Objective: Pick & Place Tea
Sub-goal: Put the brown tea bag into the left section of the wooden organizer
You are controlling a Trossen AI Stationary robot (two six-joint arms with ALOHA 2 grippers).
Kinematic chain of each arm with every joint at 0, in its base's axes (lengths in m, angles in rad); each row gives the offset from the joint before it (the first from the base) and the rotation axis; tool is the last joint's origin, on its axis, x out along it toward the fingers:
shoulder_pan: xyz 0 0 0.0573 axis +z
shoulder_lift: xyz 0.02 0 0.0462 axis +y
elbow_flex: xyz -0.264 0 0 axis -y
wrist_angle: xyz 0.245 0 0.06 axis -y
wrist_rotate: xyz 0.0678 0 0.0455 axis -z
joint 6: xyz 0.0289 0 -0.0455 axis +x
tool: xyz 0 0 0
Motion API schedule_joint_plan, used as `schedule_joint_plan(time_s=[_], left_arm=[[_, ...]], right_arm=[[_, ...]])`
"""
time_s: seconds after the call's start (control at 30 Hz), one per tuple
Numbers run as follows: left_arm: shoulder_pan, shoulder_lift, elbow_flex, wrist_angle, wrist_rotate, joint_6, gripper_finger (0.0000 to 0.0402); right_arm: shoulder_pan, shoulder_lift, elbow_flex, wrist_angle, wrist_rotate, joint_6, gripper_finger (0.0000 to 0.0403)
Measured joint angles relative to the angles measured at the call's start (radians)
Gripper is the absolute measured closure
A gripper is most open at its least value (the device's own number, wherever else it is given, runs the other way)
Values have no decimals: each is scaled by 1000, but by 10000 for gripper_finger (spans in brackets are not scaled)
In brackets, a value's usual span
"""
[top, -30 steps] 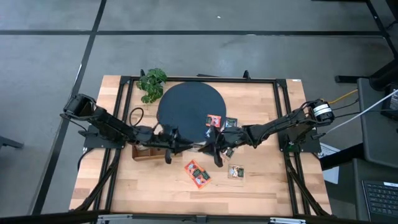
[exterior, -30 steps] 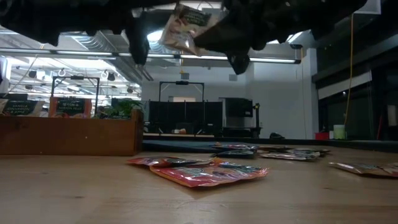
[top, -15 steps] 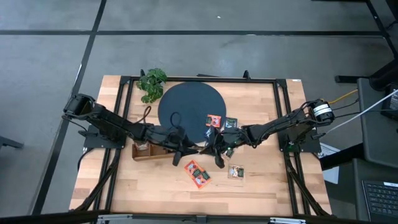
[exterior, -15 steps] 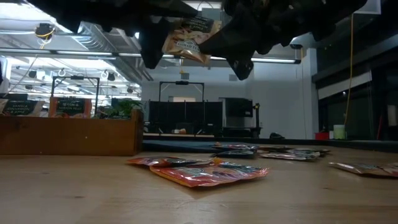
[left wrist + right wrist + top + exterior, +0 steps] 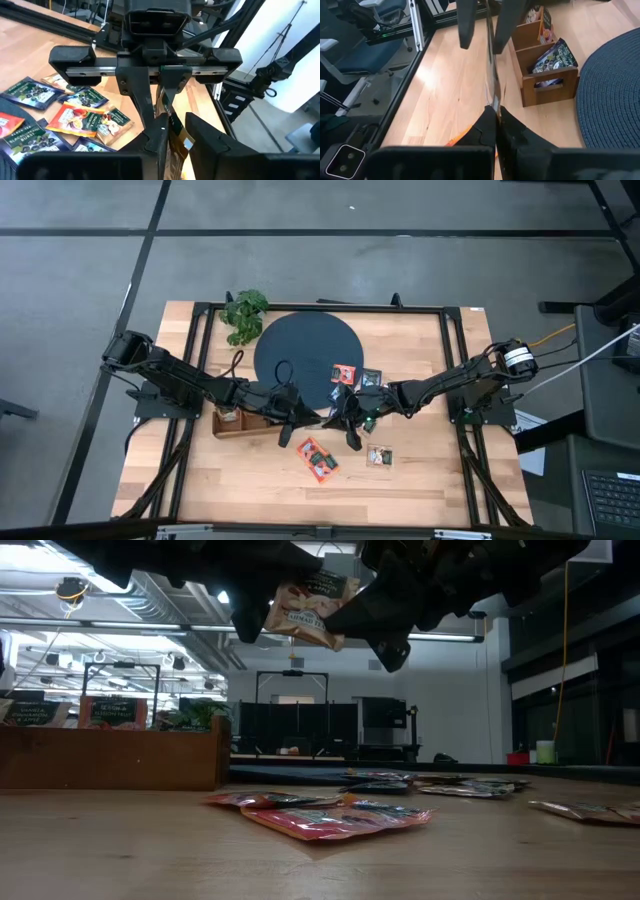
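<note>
My left gripper (image 5: 297, 418) has slid right since earlier frame, meeting my right gripper (image 5: 338, 416) at frame centre. Mid-air handover: small flat cream-and-brown tea sachet (image 5: 305, 606) hangs upper centre of low view, right jaws clenched on it, left fingers (image 5: 150, 107) narrowing around it, grip not yet certain. Brown wooden compartment tray (image 5: 232, 425), left of centre, already holds some sachets. Left on table: two orange-red sachets (image 5: 318, 459), one light sachet (image 5: 379, 456), several near dark round mat (image 5: 300, 352). Most work remains.

Two dark jointed arms
Matte black links on the left arm (image 5: 180, 380); right arm (image 5: 450, 383) has a silvery base cap, yellow cable.
</note>
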Motion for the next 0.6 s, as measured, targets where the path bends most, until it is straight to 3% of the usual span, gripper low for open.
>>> schedule_joint_plan(time_s=[0.23,0.6], left_arm=[[0,0,0,-1,-4,56,396],[-67,-35,-7,-162,-164,-24,398]], right_arm=[[0,-1,0,-5,0,-1,397],[0,-1,-1,-165,36,60,337]])
